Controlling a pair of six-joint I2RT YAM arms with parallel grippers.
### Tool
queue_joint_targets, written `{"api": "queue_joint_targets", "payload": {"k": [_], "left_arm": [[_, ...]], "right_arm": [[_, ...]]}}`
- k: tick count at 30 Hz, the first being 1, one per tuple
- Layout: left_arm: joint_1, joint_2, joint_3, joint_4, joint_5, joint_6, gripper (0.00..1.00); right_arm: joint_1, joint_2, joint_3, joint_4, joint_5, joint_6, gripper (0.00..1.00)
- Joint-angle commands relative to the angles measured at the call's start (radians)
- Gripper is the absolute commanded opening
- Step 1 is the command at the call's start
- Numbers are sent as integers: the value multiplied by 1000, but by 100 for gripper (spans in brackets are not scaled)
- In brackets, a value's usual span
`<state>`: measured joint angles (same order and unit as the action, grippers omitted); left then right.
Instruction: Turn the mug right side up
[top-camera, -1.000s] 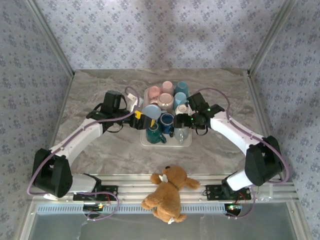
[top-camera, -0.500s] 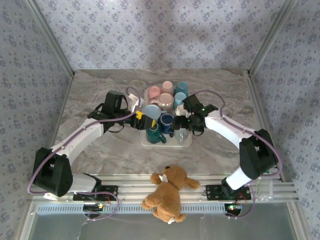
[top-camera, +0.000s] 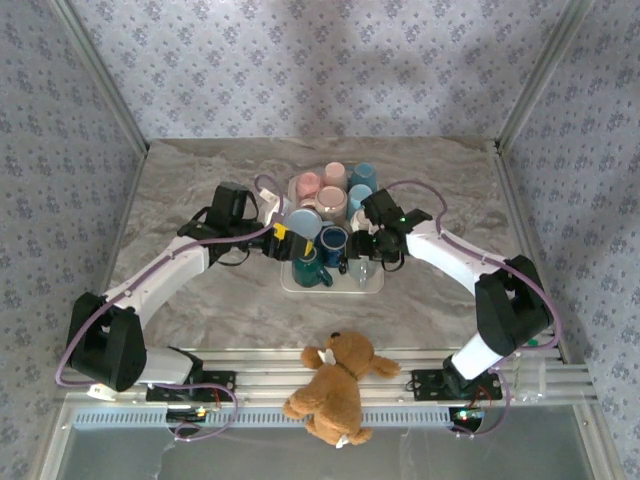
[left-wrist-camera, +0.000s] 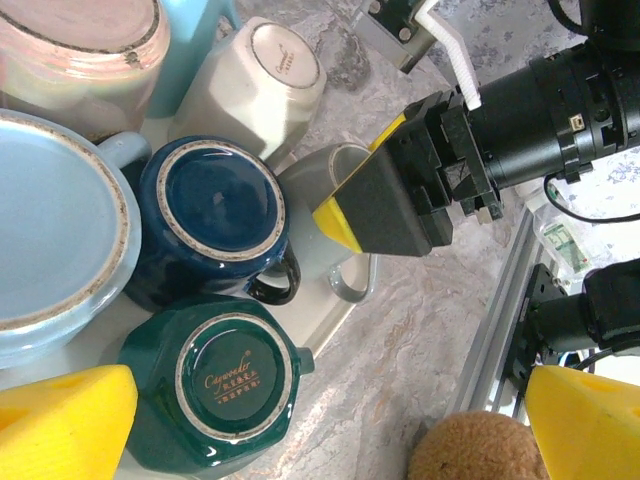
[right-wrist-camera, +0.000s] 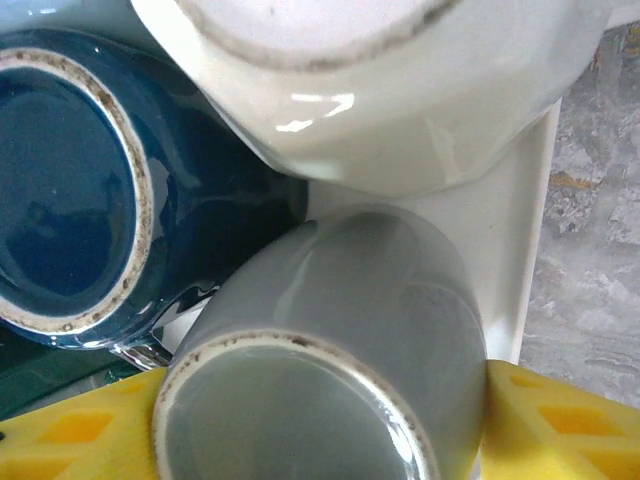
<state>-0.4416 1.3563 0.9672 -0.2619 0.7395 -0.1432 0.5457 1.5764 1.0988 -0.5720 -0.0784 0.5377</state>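
- Step in hand: grasp made, inversion not yet done. The right gripper (right-wrist-camera: 300, 425) has its yellow pads (right-wrist-camera: 545, 425) pressed on opposite sides of the grey mug (right-wrist-camera: 330, 340), whose base ring faces the wrist camera, so the mug is upside down.
- Location: the grey mug stands in the near right corner of the tray (top-camera: 290, 283), just inside the tray's right edge. Whether it has left the tray floor cannot be told.
- Left gripper (top-camera: 284, 241): jaws spread wide and holding nothing, hovering over the near left part of the tray above the green mug (left-wrist-camera: 225, 385).
- Next move, as a judgement: lift straight up until the mug clears its neighbours, carry it off the right edge, roll the wrist half a turn, then set it down on its base.
- Tight sides: the dark blue mug (left-wrist-camera: 210, 215) lies just beside it toward the tray's left, and the white mug (left-wrist-camera: 270, 75) just beside it toward the far edge.
- Open room: bare table (top-camera: 200, 180) lies beyond the tray's right and near edges. The teddy bear (top-camera: 338, 385) sits at the table's near edge, well apart.
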Motion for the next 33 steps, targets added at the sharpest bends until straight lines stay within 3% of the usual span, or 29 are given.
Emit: {"api": "queue_joint_targets", "payload": {"k": [1,8,24,33], "left_arm": [[-6,10,38,0,1,7,100],[-6,11,57,-8,4,1,100],[-6,15,143,34,-64,-148,96],[9,-3,194,232,-47,-414,96]], "right_arm": [[8,23,10,5,3,5,62],[17,-52,21,-78,32,-1,58],[-63,-361,-15,-133,-109,58,53],[-202,-490,15,127,-350,201,50]]}}
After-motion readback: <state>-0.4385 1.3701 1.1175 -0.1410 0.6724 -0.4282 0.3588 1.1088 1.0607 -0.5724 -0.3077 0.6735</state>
